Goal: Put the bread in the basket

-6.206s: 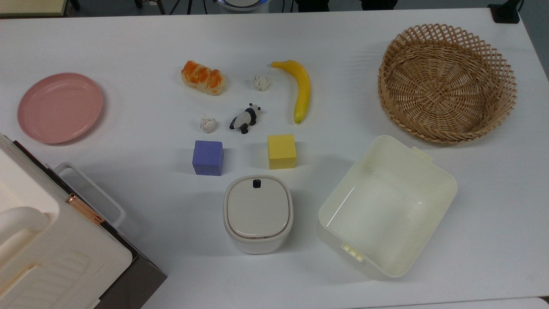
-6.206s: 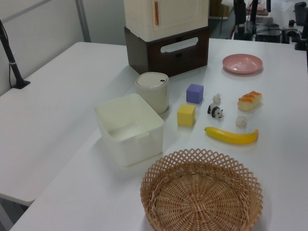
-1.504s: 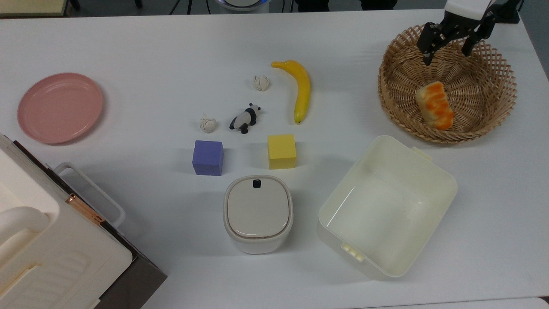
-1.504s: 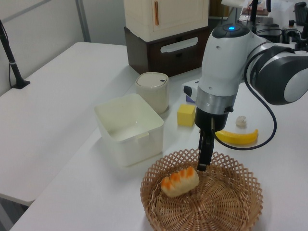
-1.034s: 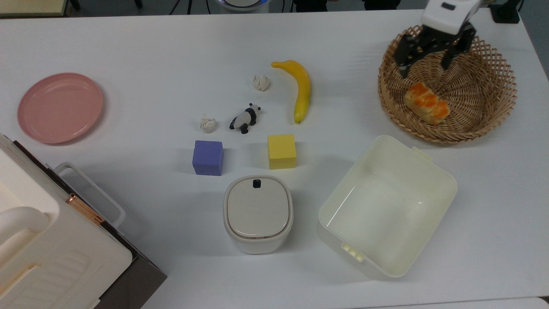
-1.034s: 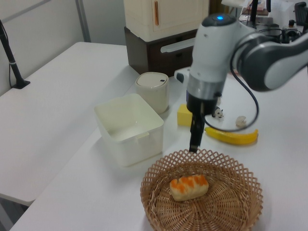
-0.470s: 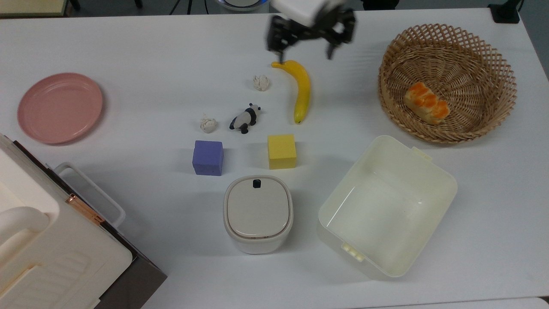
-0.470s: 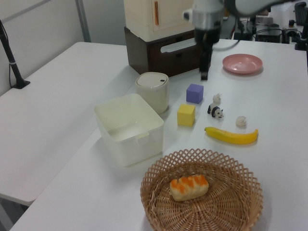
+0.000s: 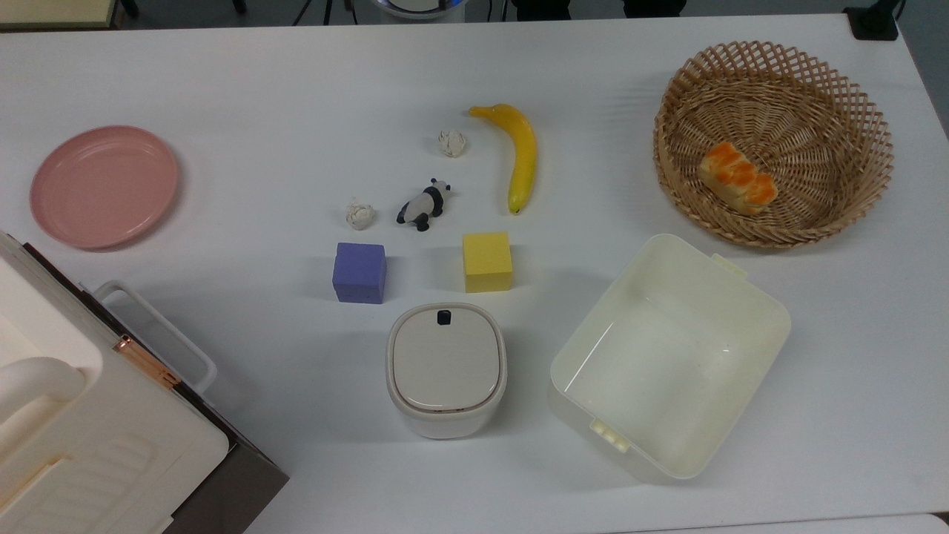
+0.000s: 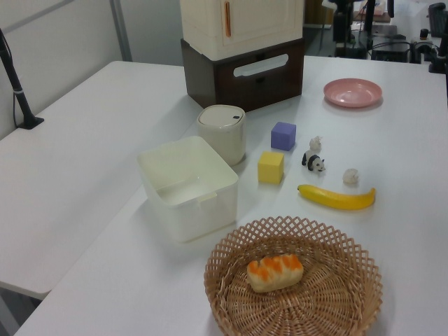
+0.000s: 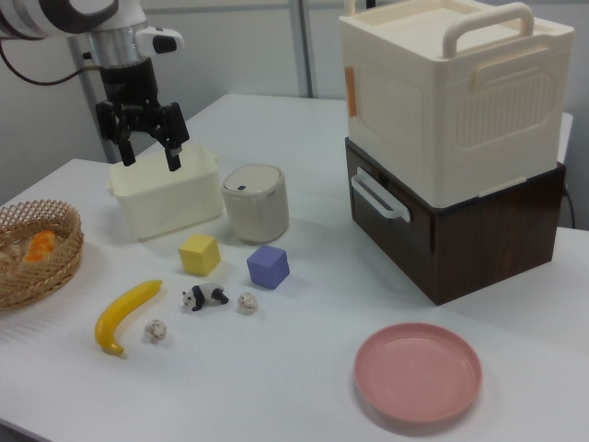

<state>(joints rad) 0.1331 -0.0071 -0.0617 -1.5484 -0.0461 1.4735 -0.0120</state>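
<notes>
The bread (image 9: 738,178), orange-glazed on top and pale below, lies on the woven base of the round wicker basket (image 9: 852,111), toward the top view's left side of it. The left view shows the bread (image 10: 275,271) lying flat inside the basket (image 10: 294,224), with nothing touching it. In the right view the bread (image 11: 39,247) peeks over the basket's rim (image 11: 55,272) at the far left. My gripper (image 11: 150,164) hangs open and empty, high above the table, well away from the basket.
On the table lie a banana (image 9: 523,152), a yellow cube (image 9: 487,261), a purple cube (image 9: 359,272), a toy panda (image 9: 424,205) and two paper balls (image 9: 451,142). A lidded bin (image 9: 445,368), a cream tub (image 9: 667,356), a pink plate (image 9: 104,184) and a stacked box (image 9: 81,430) stand around.
The bread rolled a little on the basket's base, then lay still. My open gripper left the basket, crossed toward the top view's left and moved out of the top view.
</notes>
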